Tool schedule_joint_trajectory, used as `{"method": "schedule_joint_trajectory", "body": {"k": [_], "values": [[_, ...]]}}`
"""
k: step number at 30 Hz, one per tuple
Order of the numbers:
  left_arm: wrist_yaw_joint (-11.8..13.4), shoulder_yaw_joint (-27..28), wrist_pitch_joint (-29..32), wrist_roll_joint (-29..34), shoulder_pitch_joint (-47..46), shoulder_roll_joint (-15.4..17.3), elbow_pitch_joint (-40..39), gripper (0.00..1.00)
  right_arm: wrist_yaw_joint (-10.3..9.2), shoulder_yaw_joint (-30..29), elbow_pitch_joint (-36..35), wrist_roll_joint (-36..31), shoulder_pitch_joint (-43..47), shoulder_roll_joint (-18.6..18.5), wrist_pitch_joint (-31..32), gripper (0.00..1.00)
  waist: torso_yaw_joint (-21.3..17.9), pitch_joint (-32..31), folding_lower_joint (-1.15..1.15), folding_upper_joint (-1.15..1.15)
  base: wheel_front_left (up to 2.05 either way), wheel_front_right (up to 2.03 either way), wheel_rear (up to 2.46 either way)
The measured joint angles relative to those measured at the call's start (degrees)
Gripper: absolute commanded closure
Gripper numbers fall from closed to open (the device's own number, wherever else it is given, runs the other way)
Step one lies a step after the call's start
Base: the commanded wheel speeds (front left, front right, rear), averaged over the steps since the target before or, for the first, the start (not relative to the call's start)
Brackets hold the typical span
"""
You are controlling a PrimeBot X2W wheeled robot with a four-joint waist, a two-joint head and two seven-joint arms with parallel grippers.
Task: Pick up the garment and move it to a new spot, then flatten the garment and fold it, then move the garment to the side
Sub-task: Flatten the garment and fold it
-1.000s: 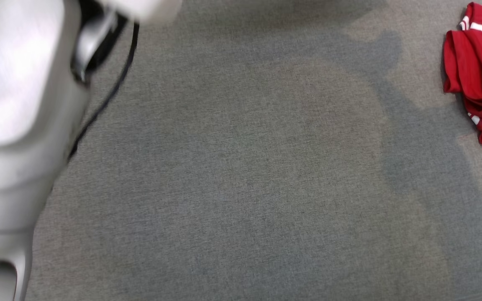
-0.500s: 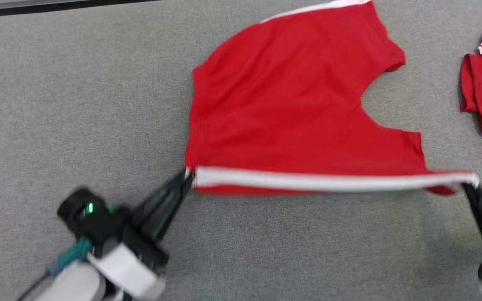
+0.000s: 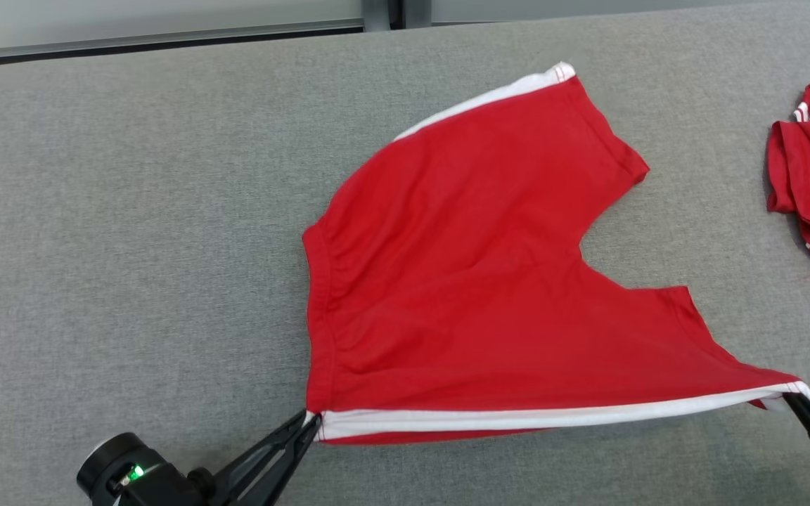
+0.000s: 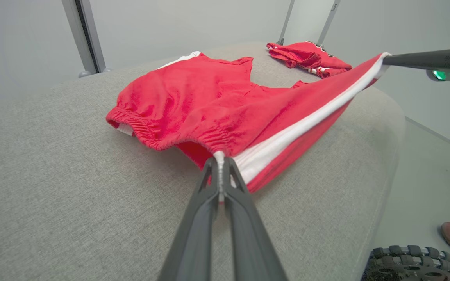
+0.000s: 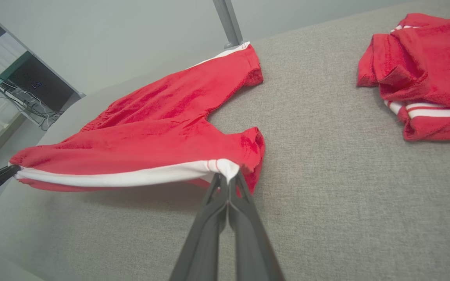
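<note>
Red fabric shorts with white side stripe point(image 3: 461, 281) stretched between jaws: left jaws clamped on waistband corner, right jaws clamped on hem corner; far side on grey fabric desk point(image 3: 131, 211).

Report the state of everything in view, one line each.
Shorts: spread out, striped near edge lifted taut between both grippers.
Left gripper: shut on the waistband corner.
Right gripper: shut on the leg-hem corner.
Other garment: crumpled, lying apart at the right.
</note>
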Motion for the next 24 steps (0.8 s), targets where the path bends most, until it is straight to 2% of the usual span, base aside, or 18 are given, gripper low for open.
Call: {"method": "schedule_joint_trajectory", "body": {"k": [4,8,12,14,19,24], "values": [[0.8,-0.03,1.81,-1.12,0.93,0.4,-3.2,1.0,0.0,-2.65,-1.72,-0.24,0.35,0.02,2.3,1.0,0.88,-0.59,0.0,0.0,0.0,0.0,0.0],[0.27,-0.55,4.49,-3.53,-1.37,-2.03,-3.68,1.0,-0.01,-3.14,-1.81,-0.79,-3.69,0.13,6.1,1.0,1.75,-0.8,0.0,0.0,0.0,0.0,0.0],[-1.67,-0.73,8.09,-7.72,-6.91,-6.04,-2.57,1.0,-0.01,-2.67,-0.64,0.15,-10.46,-0.51,10.8,1.0,2.93,-0.16,0.0,0.0,0.0,0.0,0.0],[-2.6,-0.02,11.69,-11.92,-10.99,-8.0,-1.33,1.0,-0.01,-2.9,1.02,2.23,-15.83,-1.55,13.83,1.0,3.71,0.91,0.0,0.0,0.0,0.0,0.0],[-3.14,2.93,16.78,-18.9,-17.25,-9.6,0.46,1.0,-0.01,-3.27,4.37,6.17,-25.47,-4.28,17.59,1.0,4.87,3.51,0.0,0.0,0.0,0.0,0.0],[-2.61,5.79,19.53,-23.26,-22.49,-11.16,3.19,1.0,-0.01,0.19,7.31,8.89,-36.44,-5.77,20.97,1.0,5.64,6.92,0.0,0.0,0.0,0.0,0.0]]}}
